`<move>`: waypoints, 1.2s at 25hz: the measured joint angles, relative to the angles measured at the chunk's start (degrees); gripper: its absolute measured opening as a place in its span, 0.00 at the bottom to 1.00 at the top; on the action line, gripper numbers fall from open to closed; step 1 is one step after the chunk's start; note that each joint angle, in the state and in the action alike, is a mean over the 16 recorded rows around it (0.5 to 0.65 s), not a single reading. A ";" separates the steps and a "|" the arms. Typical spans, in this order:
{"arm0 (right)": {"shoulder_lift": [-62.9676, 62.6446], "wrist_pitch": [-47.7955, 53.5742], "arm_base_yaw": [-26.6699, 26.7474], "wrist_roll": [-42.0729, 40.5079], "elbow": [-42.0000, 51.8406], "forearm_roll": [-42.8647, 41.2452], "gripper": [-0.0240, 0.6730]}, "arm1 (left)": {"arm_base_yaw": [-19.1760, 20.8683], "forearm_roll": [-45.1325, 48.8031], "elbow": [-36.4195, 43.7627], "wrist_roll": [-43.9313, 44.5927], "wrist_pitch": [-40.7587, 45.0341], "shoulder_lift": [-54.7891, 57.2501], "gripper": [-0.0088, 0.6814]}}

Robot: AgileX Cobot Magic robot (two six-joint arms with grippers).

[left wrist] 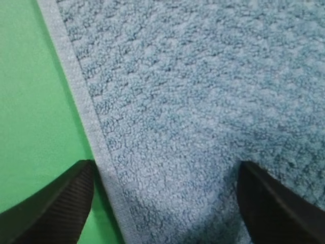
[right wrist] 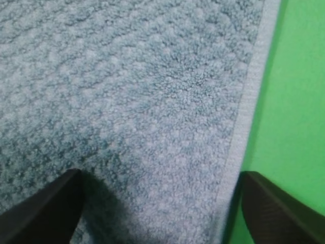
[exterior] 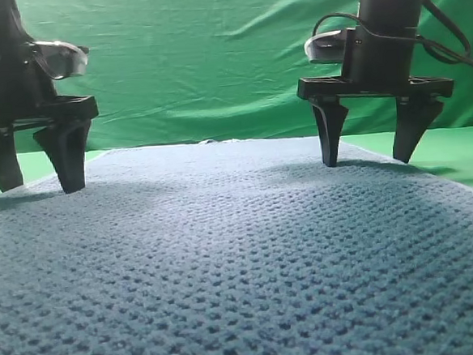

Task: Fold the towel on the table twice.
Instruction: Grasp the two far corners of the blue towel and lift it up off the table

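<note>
Exterior high view: the towel (exterior: 243,266), a blue-grey waffle-weave cloth, lies spread flat over the table (exterior: 462,158), filling the foreground and reaching back toward the far edge, where the wrinkled green backdrop cloth (exterior: 212,57) rises. Bare green tabletop shows only in narrow strips past the towel's left and right sides.

The left gripper (exterior: 35,179) stands over the towel's far left corner with its jaws spread wide and nothing between them; the inner finger tip is at or just above the cloth, the outer one beyond the hem over the tabletop. The right gripper (exterior: 367,159) stands over the far right corner, jaws likewise spread wide and holding nothing, both tips low, close to the towel's right side.

Left wrist view: the towel's pale hem (left wrist: 89,112) runs diagonally between the two dark fingers (left wrist: 56,203), one over bare table, the other over cloth.

Right wrist view: the hem (right wrist: 249,112) runs down the right side; one finger (right wrist: 45,213) is over the cloth, the other at the hem line against the green tabletop. Whether the tips touch cannot be told.

No brand, label or writing is legible on any surface.
</note>
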 joint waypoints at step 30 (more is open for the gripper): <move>-0.80 7.43 0.06 -1.13 -9.37 1.03 0.03 | -0.12 -2.05 -19.93 -4.93 15.64 3.97 0.01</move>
